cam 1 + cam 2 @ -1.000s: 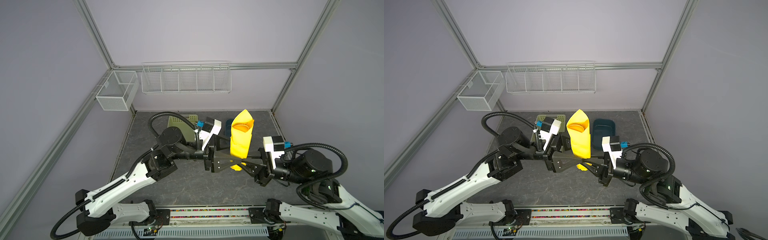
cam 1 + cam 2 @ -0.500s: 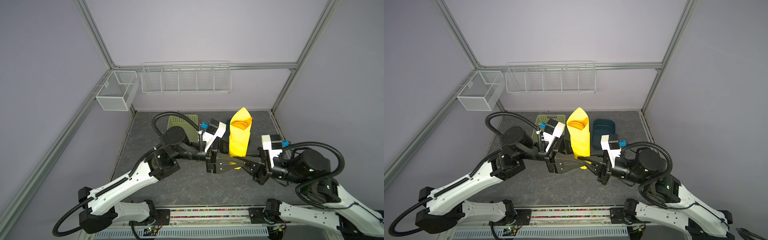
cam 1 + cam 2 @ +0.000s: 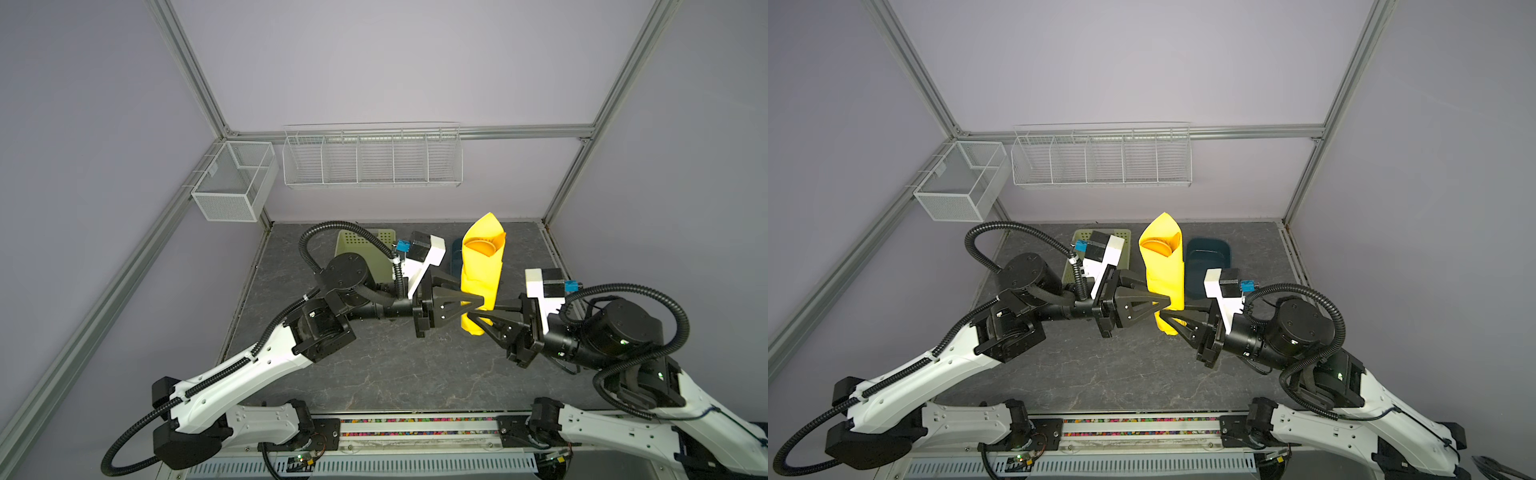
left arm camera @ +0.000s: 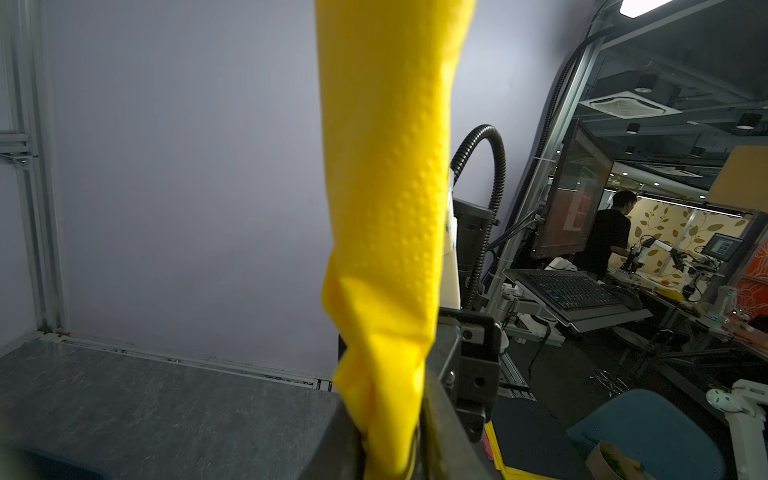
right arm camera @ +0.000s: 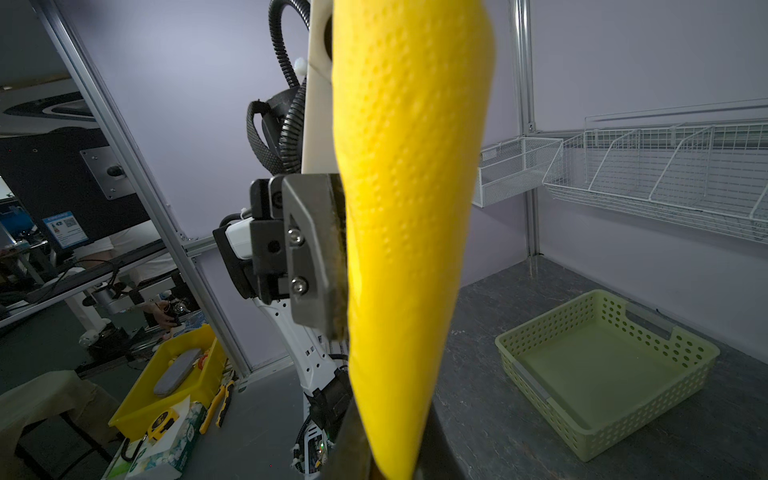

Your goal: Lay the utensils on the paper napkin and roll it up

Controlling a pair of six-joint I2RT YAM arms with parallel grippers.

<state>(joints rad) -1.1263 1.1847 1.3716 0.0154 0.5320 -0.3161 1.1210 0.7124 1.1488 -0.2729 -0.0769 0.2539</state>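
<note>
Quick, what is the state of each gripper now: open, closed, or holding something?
Left gripper: closed on the rolled paper napkin, on its lower part.
Right gripper: closed on the same paper napkin, near its lower end.

- A dark grey, marbled tabletop (image 3: 374, 365) is seen in both top views.
- A pale green perforated basket (image 5: 623, 424) is set near the far edge, left of the middle.
- A dark blue tub (image 3: 1208, 266) is set near the far edge, right of the middle, apart from the basket.

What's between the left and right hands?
The rolled bright yellow paper napkin, upright; left hand and right hand both shut on its lower part. Clear in both top views.
</note>
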